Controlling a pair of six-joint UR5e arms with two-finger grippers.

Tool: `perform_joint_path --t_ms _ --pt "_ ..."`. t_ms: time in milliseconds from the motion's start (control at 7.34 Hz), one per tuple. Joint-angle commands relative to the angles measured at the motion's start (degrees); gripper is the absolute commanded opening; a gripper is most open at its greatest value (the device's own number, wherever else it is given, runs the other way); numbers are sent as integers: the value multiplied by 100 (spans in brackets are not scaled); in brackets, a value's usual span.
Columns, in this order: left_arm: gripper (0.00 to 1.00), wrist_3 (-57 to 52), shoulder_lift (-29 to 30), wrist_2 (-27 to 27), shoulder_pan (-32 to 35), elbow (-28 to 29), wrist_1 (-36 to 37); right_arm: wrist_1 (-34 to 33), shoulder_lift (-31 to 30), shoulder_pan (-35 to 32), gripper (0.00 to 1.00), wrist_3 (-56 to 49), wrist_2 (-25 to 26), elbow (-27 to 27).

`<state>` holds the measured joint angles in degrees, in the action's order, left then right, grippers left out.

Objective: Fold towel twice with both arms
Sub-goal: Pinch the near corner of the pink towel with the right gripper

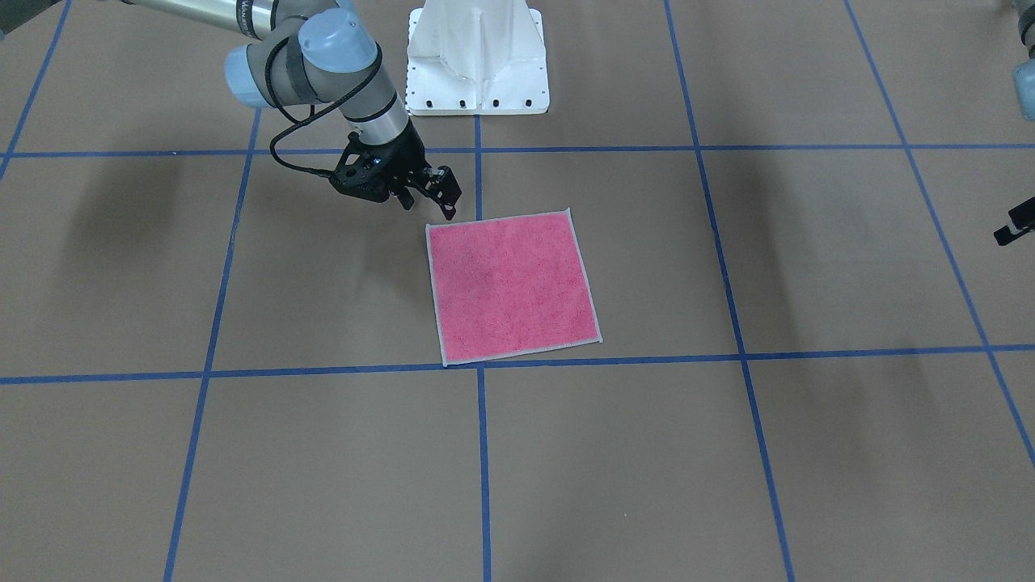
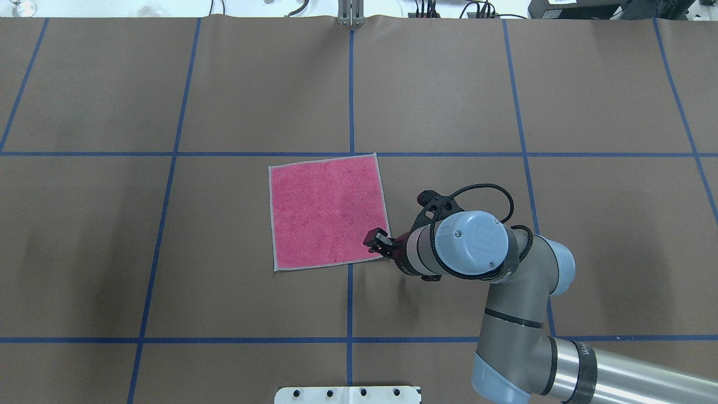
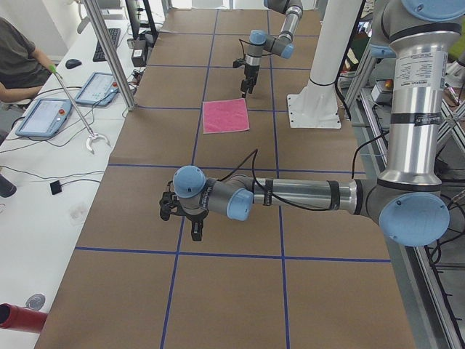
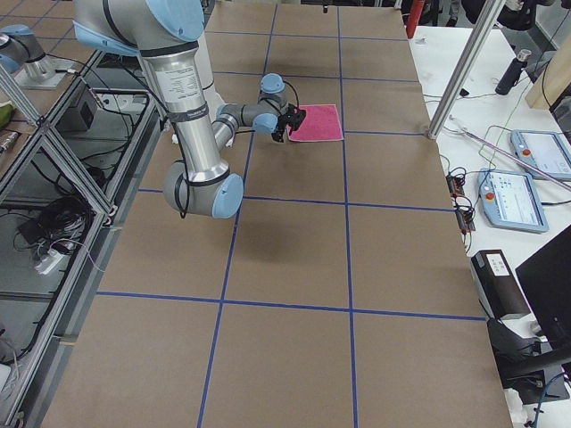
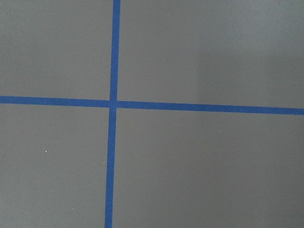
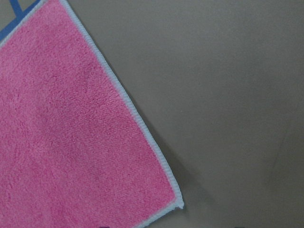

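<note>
Towel (image 1: 513, 287): pink face up, flat and unfolded, mid-bench (image 1: 323, 453). Right claw (image 1: 426, 208): jaws wide, empty, at the towel's robot-side right corner; cloth extends far-left from it. Left claw (image 3: 180, 218): well apart leftward, jaws wide, empty. Right arm nearer.

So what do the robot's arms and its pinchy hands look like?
Both are silver-grey tubes with light blue round caps at the joints. The right arm has small lettering on its tube, and a black cable loops to its black two-finger right gripper. The left arm looks the same, with a black left gripper.
</note>
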<state>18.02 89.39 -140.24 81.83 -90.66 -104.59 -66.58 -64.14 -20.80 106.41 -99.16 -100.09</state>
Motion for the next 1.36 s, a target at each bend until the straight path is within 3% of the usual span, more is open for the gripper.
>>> perform_joint_path --t_ms 0,273,545,1226 --pt "100 0 0 -4 0 -4 0 5 85 6 82 3 2 164" --pt "100 0 0 -4 0 -4 0 -4 112 6 75 3 2 183" --pt "100 0 0 -4 0 -4 0 -4 121 6 51 3 37 200" --pt "100 0 0 -4 0 -22 0 -4 112 -3 46 3 107 218"
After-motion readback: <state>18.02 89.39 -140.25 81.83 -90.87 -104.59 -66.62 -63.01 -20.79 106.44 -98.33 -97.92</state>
